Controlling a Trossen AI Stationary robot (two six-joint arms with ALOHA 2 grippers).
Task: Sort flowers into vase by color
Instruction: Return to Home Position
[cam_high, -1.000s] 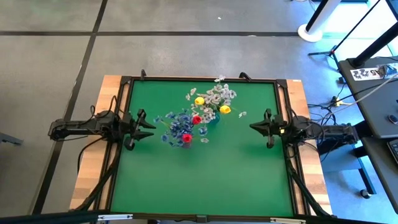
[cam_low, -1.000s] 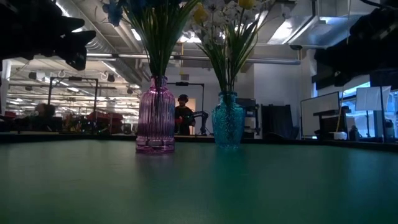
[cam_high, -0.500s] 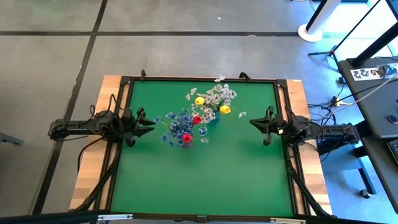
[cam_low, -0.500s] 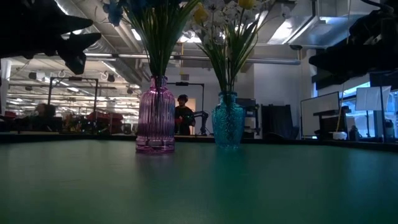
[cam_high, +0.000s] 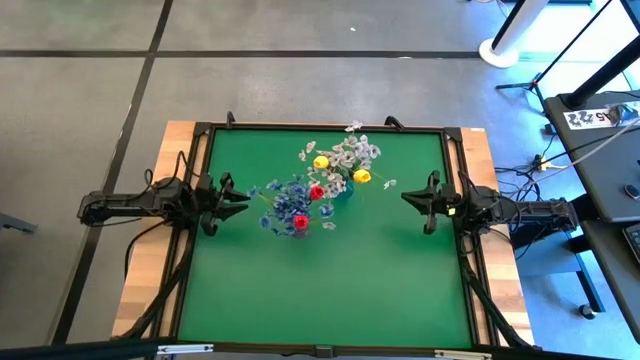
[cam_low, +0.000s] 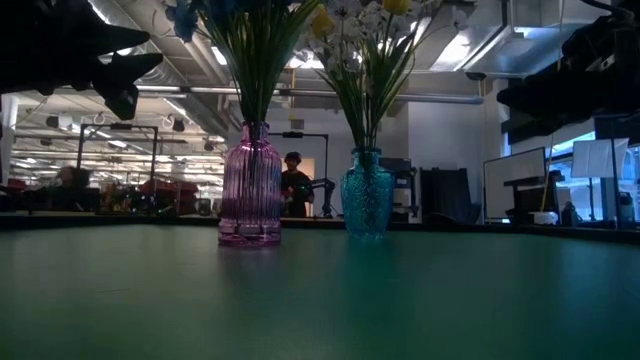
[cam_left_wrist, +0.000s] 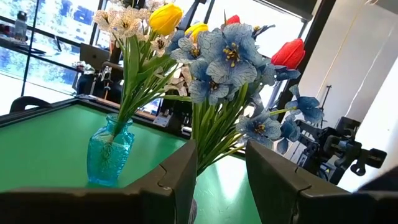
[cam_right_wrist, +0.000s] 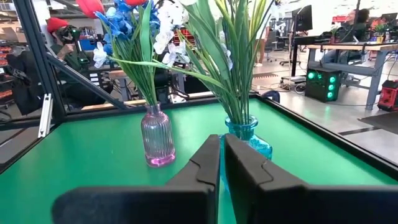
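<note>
Two vases stand on the green table. The pink vase (cam_low: 250, 190) (cam_right_wrist: 157, 143) holds blue sprays (cam_high: 285, 205) (cam_left_wrist: 227, 59) and red buds (cam_high: 316, 192) (cam_left_wrist: 289, 53). The teal vase (cam_low: 367, 195) (cam_left_wrist: 109, 152) holds yellow buds (cam_high: 321, 162) (cam_left_wrist: 165, 17) and white sprays (cam_high: 350, 150). My left gripper (cam_high: 228, 200) (cam_left_wrist: 221, 174) hovers open at the table's left edge, pointing at the flowers. My right gripper (cam_high: 415, 198) (cam_right_wrist: 222, 162) hovers shut at the right edge, facing them. Neither gripper touches anything.
A raised black frame (cam_high: 320, 128) borders the green mat. Bare mat lies between the vases and the near edge (cam_high: 320, 300). The right arm (cam_left_wrist: 339, 152) shows beyond the flowers in the left wrist view. A person (cam_low: 294, 185) stands far behind the table.
Both grippers shifted slightly near their table edges during the first half second, then held still. The vases and flowers have stayed in place.
</note>
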